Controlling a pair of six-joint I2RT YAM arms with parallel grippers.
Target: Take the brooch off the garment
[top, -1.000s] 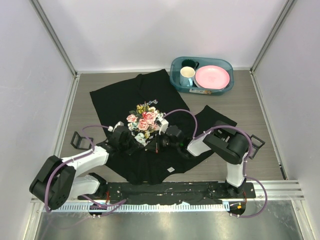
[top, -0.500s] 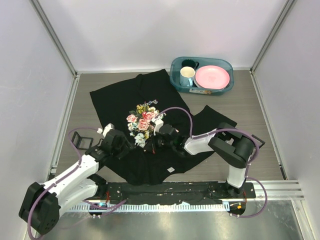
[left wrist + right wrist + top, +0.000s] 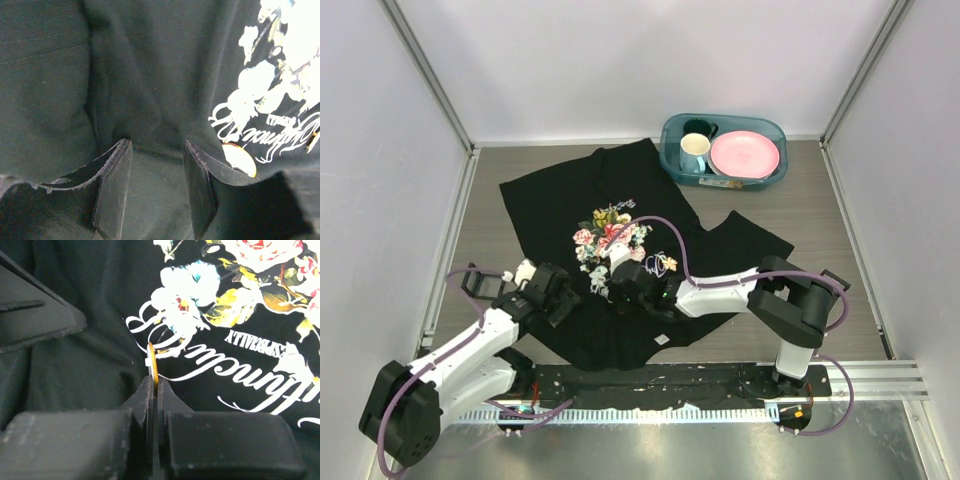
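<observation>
The garment [image 3: 560, 195], a black T-shirt with a rose print and white lettering, lies spread on the table. In the right wrist view the brooch [image 3: 153, 364], a small orange-yellow badge, stands on edge over the lettering. My right gripper [image 3: 155, 384] is shut on its lower rim. I cannot tell whether it is still pinned to the fabric [image 3: 75, 365]. The left wrist view shows the brooch [image 3: 241, 159] just right of my left gripper [image 3: 157, 146], which is open over plain black cloth [image 3: 150, 75] and holds nothing. From above, the left gripper [image 3: 566, 300] and right gripper [image 3: 623, 291] sit near each other below the print.
A teal bin [image 3: 672, 160] at the back right holds a pink plate [image 3: 745, 154] and a mug [image 3: 693, 152]. A small white label [image 3: 661, 340] lies on the shirt's near hem. Side rails and walls close in the table.
My left gripper has opened, let go of the cloth and drawn back to the left. My right gripper, still shut on the brooch, has turned in place.
</observation>
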